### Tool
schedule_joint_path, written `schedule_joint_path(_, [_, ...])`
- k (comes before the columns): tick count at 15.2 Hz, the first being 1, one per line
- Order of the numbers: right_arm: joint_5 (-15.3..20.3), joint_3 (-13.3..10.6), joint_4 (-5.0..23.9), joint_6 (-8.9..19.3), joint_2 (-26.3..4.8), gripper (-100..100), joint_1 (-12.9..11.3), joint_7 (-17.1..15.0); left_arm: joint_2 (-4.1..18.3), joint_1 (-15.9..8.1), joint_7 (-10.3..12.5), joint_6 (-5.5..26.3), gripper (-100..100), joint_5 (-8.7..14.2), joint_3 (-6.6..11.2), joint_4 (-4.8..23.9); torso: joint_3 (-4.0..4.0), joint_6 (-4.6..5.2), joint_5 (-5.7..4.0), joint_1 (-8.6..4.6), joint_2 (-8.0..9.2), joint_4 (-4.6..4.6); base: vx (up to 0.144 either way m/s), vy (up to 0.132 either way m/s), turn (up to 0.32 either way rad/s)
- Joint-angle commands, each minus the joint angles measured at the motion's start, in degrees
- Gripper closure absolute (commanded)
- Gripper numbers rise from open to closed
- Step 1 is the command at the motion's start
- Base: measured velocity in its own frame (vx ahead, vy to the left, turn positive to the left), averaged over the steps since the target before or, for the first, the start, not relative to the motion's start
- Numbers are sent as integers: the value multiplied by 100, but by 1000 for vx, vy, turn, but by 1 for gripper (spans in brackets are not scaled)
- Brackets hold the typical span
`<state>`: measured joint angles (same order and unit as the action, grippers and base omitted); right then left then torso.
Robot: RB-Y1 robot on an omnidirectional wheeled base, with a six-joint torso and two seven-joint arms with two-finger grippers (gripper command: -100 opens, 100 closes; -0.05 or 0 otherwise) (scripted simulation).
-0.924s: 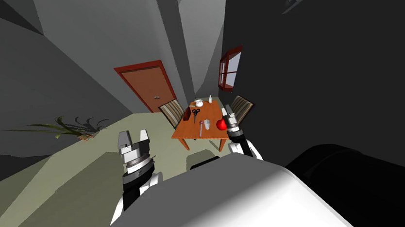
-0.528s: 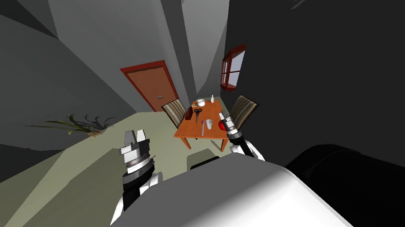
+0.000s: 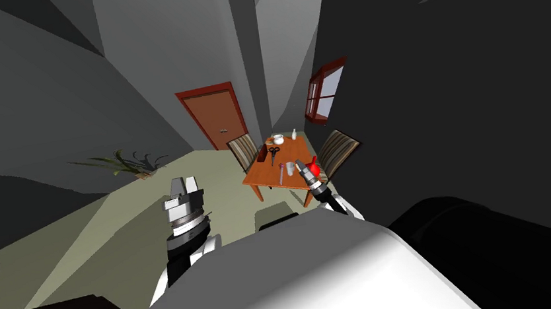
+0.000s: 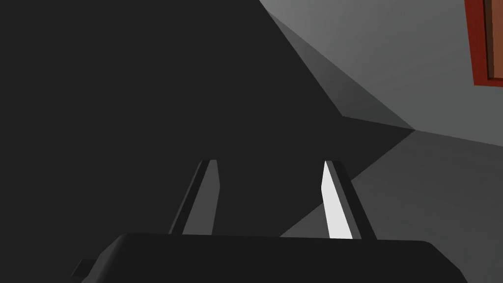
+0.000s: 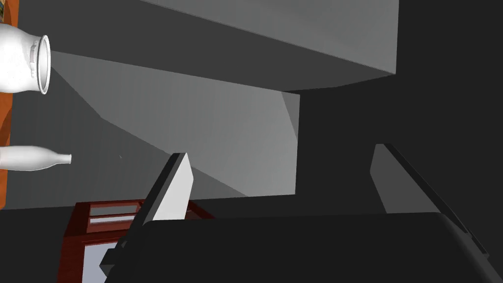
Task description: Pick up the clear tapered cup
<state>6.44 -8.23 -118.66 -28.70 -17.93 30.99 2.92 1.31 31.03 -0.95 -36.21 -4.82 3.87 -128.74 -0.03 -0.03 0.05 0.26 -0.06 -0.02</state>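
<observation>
Left gripper (image 3: 184, 183) hangs over the floor, well left of the table (image 3: 264, 176), fingers apart and empty. The clear cup (image 3: 290, 168) stands upright near the table's near edge, long axis vertical. Right gripper (image 3: 299, 162) shows just right of it, fingers wide with nothing between them. I'd say that's the nearer arm, and the reach goes forward and slightly left.
</observation>
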Motion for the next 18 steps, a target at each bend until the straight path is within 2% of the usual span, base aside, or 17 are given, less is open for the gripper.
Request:
schedule_joint_path(1, [7,-74,125,-6,-182,-100,88,24,0,0,0,0,0,0,0,0,0,0,0,0,0,0,9,61,95])
schedule_joint_path(2, [3,-158,335,25,-375,-100,144,35,0,0,0,0,0,0,0,0,1,1,0,-1,2,0,12,81,158])
schedule_joint_path(3, [3,-158,335,25,-452,-100,144,35,0,0,0,0,0,0,0,0,1,0,1,4,2,0,16,86,117])
schedule_joint_path(4, [-1,-245,514,57,-599,-100,203,47,0,0,0,0,0,0,0,0,1,2,2,7,2,0,17,101,141])
schedule_joint_path(6, [-1,-245,558,57,-732,-100,203,47,0,0,0,0,0,0,0,0,0,1,3,13,1,0,16,79,63])
schedule_joint_path(7, [-7,-336,791,90,-935,-100,263,61,0,1,0,0,0,0,0,0,1,3,2,5,1,0,22,64,97])
schedule_joint_path(8, [-7,-336,791,90,-1020,-100,263,61,0,0,0,0,0,0,0,0,0,1,1,3,0,0,26,63,121])
schedule_joint_path(9, [-14,-430,1009,124,-1151,-100,325,75,0,0,0,0,0,0,0,0,-1,1,1,1,-1,0,30,89,163])
schedule_joint_path(11, [-14,-430,1032,124,-1316,-100,325,75,0,0,0,0,0,0,0,0,-1,1,3,12,-2,0,18,88,81])
schedule_joint_path(12, [-22,-526,1280,158,-1474,-100,388,91,0,0,0,0,0,0,0,0,0,2,3,7,1,0,22,75,127])
schedule_joint_path(14, [-22,-526,1280,158,-1619,-100,388,91,0,0,0,0,0,0,0,0,0,2,2,4,0,0,22,62,80])
schedule_joint_path(15, [-32,-624,1533,191,-1815,-100,451,108,0,0,0,0,0,0,0,0,1,2,1,-1,1,1,25,71,110])
schedule_joint_path(17, [-32,-624,1533,191,-1926,-100,451,108,0,0,0,0,0,0,0,0,-1,1,2,4,-2,0,27,67,97])
schedule_joint_path(18, [-43,-725,1789,224,-2126,-100,514,125,0,0,0,0,0,0,0,0,-1,2,2,0,-1,0,34,71,144])
